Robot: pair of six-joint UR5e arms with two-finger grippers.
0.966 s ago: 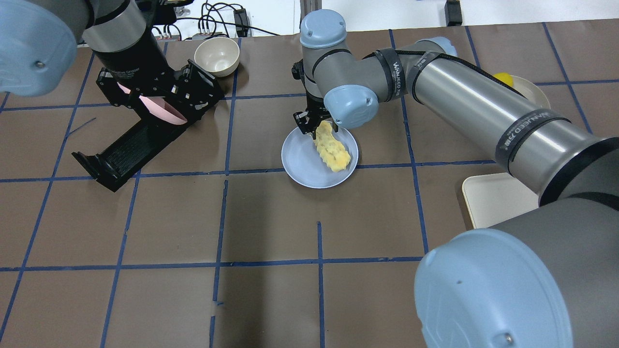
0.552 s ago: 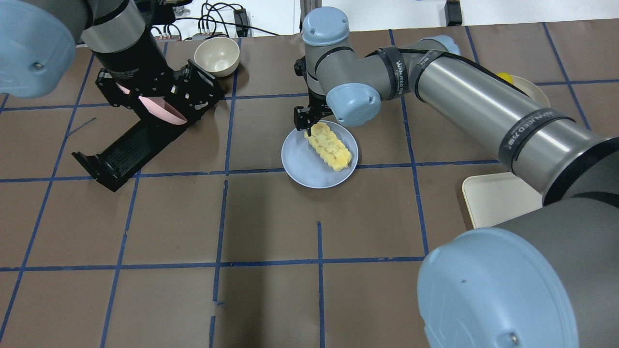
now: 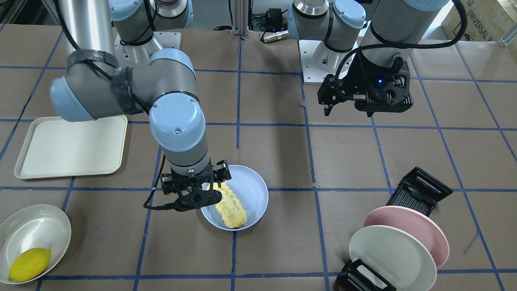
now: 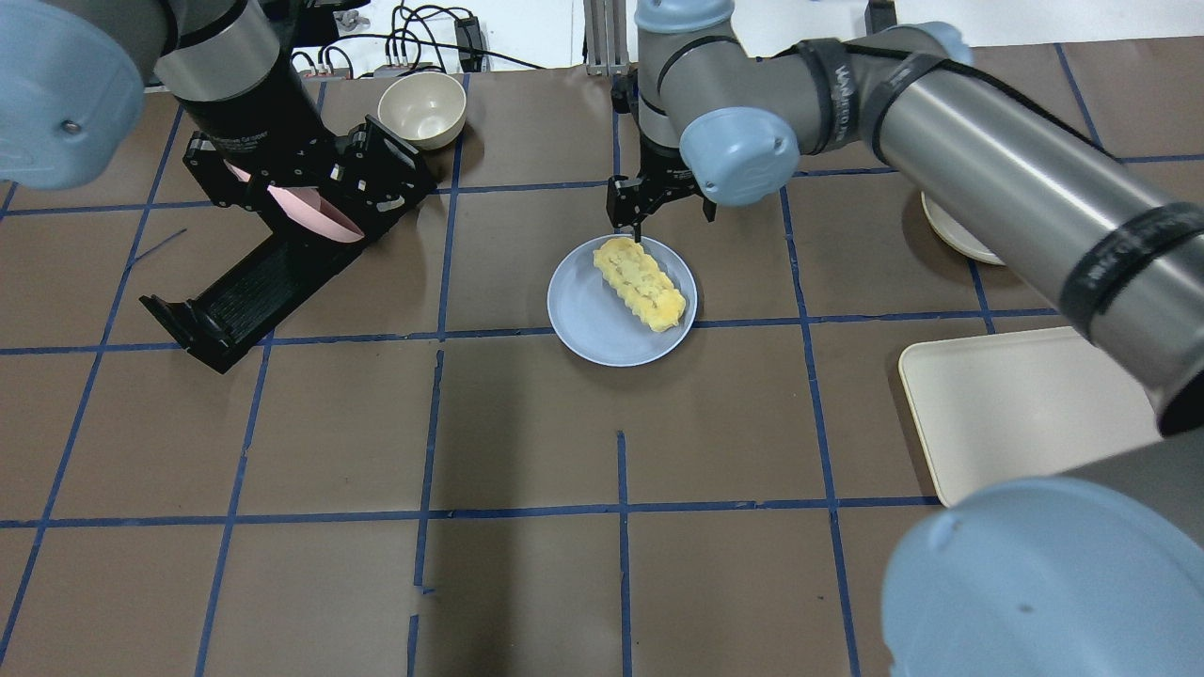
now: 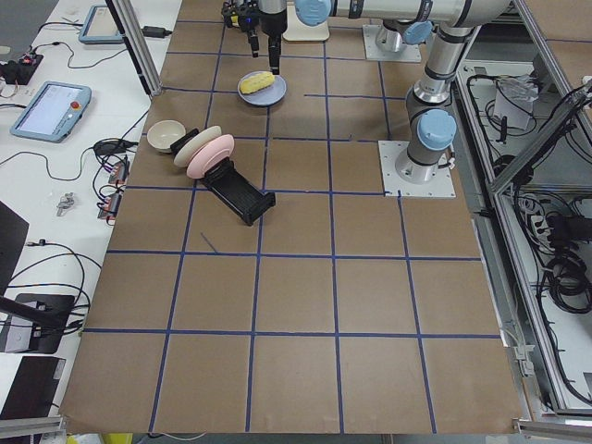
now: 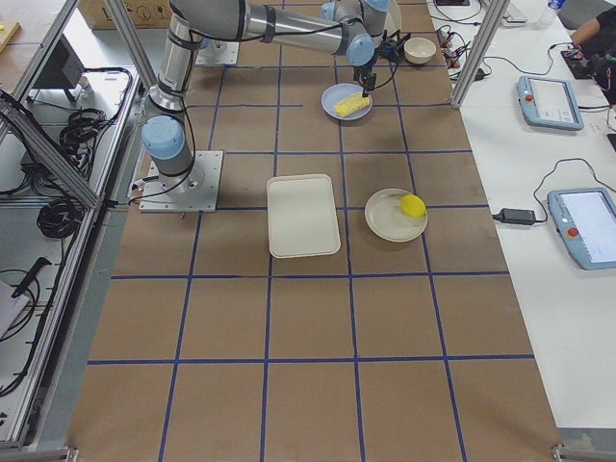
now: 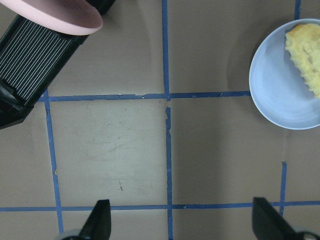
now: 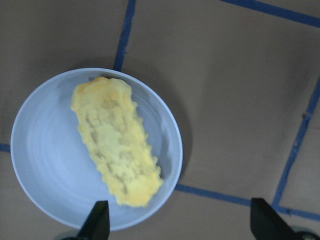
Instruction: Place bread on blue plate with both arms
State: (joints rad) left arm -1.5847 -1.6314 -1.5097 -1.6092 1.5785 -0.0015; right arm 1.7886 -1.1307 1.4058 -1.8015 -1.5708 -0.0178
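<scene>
Here the bread (image 4: pixel 640 283) lies in the blue plate (image 4: pixel 583 324) on the worktop (image 4: pixel 527 423); a lemon (image 3: pixel 29 264) sits in a white bowl (image 3: pixel 40 224). Right claw (image 8: pixel 180 225) and left claw (image 7: pixel 182 222) gape wide, empty.

In the overhead view, the right gripper (image 4: pixel 670 218) is lifting off the bread (image 4: pixel 640 289) and drawing away toward the upper right of the frame. Its jaws are now spread wide, clear of the loaf's upper end. The released bread is lying flat on the blue plate (image 4: pixel 583 324), with that end sitting slightly further left. The right arm (image 4: pixel 988 179) is swinging upward in the frame, uncovering more of the cream tray (image 4: pixel 1006 414).
</scene>
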